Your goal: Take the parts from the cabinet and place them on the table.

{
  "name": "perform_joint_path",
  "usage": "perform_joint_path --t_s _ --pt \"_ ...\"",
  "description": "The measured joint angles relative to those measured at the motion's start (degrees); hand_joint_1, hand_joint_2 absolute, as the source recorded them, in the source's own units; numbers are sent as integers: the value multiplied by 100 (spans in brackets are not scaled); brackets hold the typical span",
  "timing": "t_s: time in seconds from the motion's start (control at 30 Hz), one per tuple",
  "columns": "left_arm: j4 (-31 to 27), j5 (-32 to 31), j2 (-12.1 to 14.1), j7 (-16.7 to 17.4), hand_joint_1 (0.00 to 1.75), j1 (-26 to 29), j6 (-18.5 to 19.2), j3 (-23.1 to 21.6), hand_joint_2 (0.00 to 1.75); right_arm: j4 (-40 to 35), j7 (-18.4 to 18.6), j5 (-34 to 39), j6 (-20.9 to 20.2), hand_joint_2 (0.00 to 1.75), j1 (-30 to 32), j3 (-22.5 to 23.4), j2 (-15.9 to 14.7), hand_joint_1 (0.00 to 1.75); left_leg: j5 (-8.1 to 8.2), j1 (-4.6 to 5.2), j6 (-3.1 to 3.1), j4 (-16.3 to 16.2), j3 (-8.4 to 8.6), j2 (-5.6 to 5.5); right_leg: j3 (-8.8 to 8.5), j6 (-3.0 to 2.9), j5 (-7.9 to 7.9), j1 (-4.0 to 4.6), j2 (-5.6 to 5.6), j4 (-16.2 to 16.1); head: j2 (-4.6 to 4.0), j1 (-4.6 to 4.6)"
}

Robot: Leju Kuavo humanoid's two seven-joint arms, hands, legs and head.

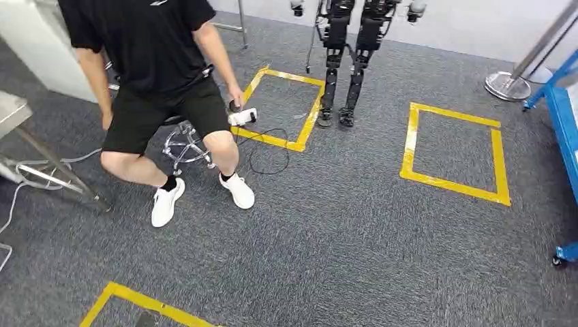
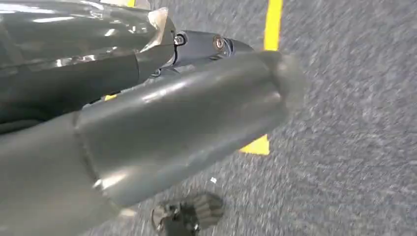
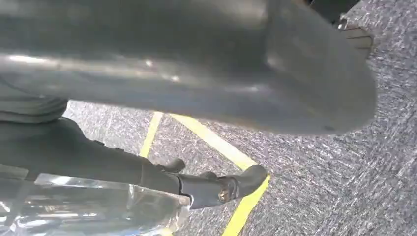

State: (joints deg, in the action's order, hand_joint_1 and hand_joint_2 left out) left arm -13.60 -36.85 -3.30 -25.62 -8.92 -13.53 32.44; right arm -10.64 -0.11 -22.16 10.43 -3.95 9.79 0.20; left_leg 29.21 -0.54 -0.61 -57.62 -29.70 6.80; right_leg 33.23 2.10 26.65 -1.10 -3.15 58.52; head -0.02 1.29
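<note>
While the arms hang down over the grey carpet (image 1: pixel 354 238), the left hand (image 2: pixel 187 128) shows its thick grey thumb up close and blurred, and the darker fingers (image 2: pixel 206 46) lie straight beyond it, loose, with nothing between them. Same story on the other side: the right hand (image 3: pixel 221 73) has its thumb across the wrist view and its dark fingers (image 3: pixel 216 189) stretched out apart from it, nothing grasped. Both wrist views look down at carpet crossed by yellow tape. Where the parts are, and how they look, I cannot tell from these views. Up in the head view, a person (image 1: pixel 150 54) in a black shirt and black shorts sits on a chrome stool (image 1: pixel 183 143) at the far left, white shoes planted on the carpet, one hand on a small white device (image 1: pixel 243 116), with a black cable (image 1: pixel 269 153) looping on the floor just beside it. At the left edge, a grey table corner (image 1: pixel 10 109) juts in on slanted legs, and behind it stands a white unit (image 1: pixel 34 48); whether that is the cabinet I cannot tell. Far centre, the dark legs of a second robot (image 1: pixel 344 68) stand at the edge of a yellow tape square (image 1: pixel 310 112). To the right lies another tape square (image 1: pixel 453 184), then a round silver stand base (image 1: pixel 508 86), and a blue frame (image 1: pixel 562 122) at the right edge. Near left, a third tape corner (image 1: pixel 136 300) shows.
</note>
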Motion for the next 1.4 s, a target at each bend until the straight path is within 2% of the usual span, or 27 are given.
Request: perform_joint_path --t_s 0.07,0.1,0.13,0.17,0.23,0.27,0.43,0.5,0.53,0.57,0.63,0.67,0.7,0.73,0.8,0.87,0.93,0.97,1.0,1.03,1.07,1.17,1.2,1.23,1.27,1.33,1.4 --pt "0 2 -13 -15 0 -9 -41 0 0 2 -2 -13 0 0 54 7 0 0 6 -34 49 14 48 106 45 -75 -3 34 123 -1 0 4" --pt "0 15 -24 -26 0 -13 -43 2 0 0 -4 -22 0 0 60 11 -2 0 41 -76 106 -32 38 63 -13 -137 -30 -44 195 -22 0 -2" --pt "0 26 -26 -35 0 -16 -54 2 0 2 -7 -35 2 0 81 20 2 0 185 -102 130 -199 -15 -277 -12 -151 -30 -37 252 -22 0 -28" --pt "2 28 -31 -39 0 -5 -68 2 0 2 -7 -42 2 0 83 22 4 0 424 -108 124 -549 -172 -485 -10 -217 -42 -27 301 -22 0 -39" --pt "4 35 -26 -35 0 48 -100 4 0 2 -7 -55 2 0 67 22 31 0 850 -99 124 -1467 -622 -652 1 -247 -45 12 468 -20 0 -44" --pt "4 35 -26 -24 0 61 -87 4 0 2 -7 -70 2 0 72 24 35 0 900 -99 121 -1695 -750 -670 0 -249 -46 26 529 -20 2 -46" --pt "7 33 -26 -20 0 64 -83 4 0 2 -7 -72 2 0 72 24 37 0 900 -98 120 -1734 -774 -673 -1 -250 -47 29 542 -20 0 -46" --pt "13 20 -28 17 0 75 6 4 0 2 2 -85 0 0 83 24 46 0 748 -98 95 -1711 -816 -678 -11 -263 -55 51 651 -18 0 -41" --pt "22 -22 -28 44 0 75 59 2 0 2 4 -94 -4 0 90 24 44 0 429 -96 49 -1298 -657 -702 -21 -263 -56 65 754 -17 0 -44" --pt "42 -105 -9 111 0 84 199 -18 0 2 4 -105 -18 0 60 26 74 0 -53 -68 -88 -105 -148 -1179 1 -228 -76 99 1029 -4 0 -37" --pt "42 -114 0 129 0 77 252 -35 0 2 0 -129 -18 0 88 26 76 0 -80 -6 -132 -95 -138 -1023 69 -128 -137 43 1180 -38 0 -46" --pt "42 -114 -15 131 0 78 254 -54 0 2 0 -140 -15 0 92 28 61 0 -151 -53 -175 23 -99 -934 123 -111 -133 105 1137 -10 2 -39" --pt "42 -114 -15 131 0 78 265 -63 0 2 0 -151 -15 0 102 28 66 0 -188 -53 -182 73 -65 -866 164 -110 -73 91 803 109 0 -35" --pt "42 -94 -15 122 0 89 260 -63 0 2 0 -155 -15 0 83 28 68 0 -187 -55 -220 86 -74 -787 313 -130 95 101 574 386 0 15" --pt "44 -24 -11 111 0 136 256 -59 0 2 0 -164 -15 0 44 28 63 0 -186 -40 -220 84 -75 -567 761 -134 462 36 432 1261 0 13" --pt "44 53 -9 87 0 142 282 -50 0 2 0 -184 -17 0 55 28 61 0 -180 -50 -216 79 -85 -398 931 -41 522 -22 384 1627 0 24" --pt "44 81 -11 64 0 142 313 -48 0 2 6 -192 -15 0 80 28 50 0 -159 -82 -171 73 -76 -254 587 122 259 -92 313 1036 0 31" --pt "46 90 -13 59 0 143 333 -48 0 2 11 -197 -15 0 77 28 39 0 -139 -104 -122 64 -54 -177 255 208 69 -137 173 456 0 22" --pt "44 98 2 57 0 139 332 -46 0 2 11 -205 -15 0 62 28 46 0 -108 -70 -54 28 -28 -113 3 237 3 -153 -153 3 0 44" --pt "44 118 26 50 0 144 332 -42 0 0 13 -205 -17 0 29 28 70 0 -64 -48 11 10 -42 -46 -27 194 0 -80 -198 28 0 63" --pt "44 125 31 48 0 141 334 -39 0 0 13 -205 -15 0 24 28 61 0 -46 -40 51 11 -10 12 12 99 -22 -101 -91 21 0 1" --pt "44 129 20 42 0 108 337 -37 0 2 17 -208 -15 0 50 28 57 0 -44 -103 146 50 54 185 37 -50 -33 -85 114 25 0 -26" --pt "44 127 17 42 0 95 337 -35 0 2 20 -208 -15 0 65 28 55 0 53 -158 192 -36 41 -29 39 -81 -52 -126 190 10 0 -48" --pt "44 116 15 42 0 93 339 -37 0 2 26 -205 -15 0 69 28 52 0 264 -163 184 -284 -62 -350 49 -118 -60 -118 231 11 0 -79" --pt "46 100 15 42 0 103 341 -37 0 2 33 -205 -15 0 65 31 55 0 515 -155 171 -688 -243 -526 65 -163 -74 -100 293 11 0 -79" --pt "48 85 20 57 0 146 341 -33 0 2 33 -205 -15 0 58 31 68 0 898 -143 151 -1611 -690 -661 91 -207 -96 -39 464 13 0 -92" --pt "55 76 17 66 0 158 341 -33 0 2 33 -205 -15 0 76 31 68 0 732 -126 94 -1683 -777 -684 86 -225 -108 9 636 15 0 -87"
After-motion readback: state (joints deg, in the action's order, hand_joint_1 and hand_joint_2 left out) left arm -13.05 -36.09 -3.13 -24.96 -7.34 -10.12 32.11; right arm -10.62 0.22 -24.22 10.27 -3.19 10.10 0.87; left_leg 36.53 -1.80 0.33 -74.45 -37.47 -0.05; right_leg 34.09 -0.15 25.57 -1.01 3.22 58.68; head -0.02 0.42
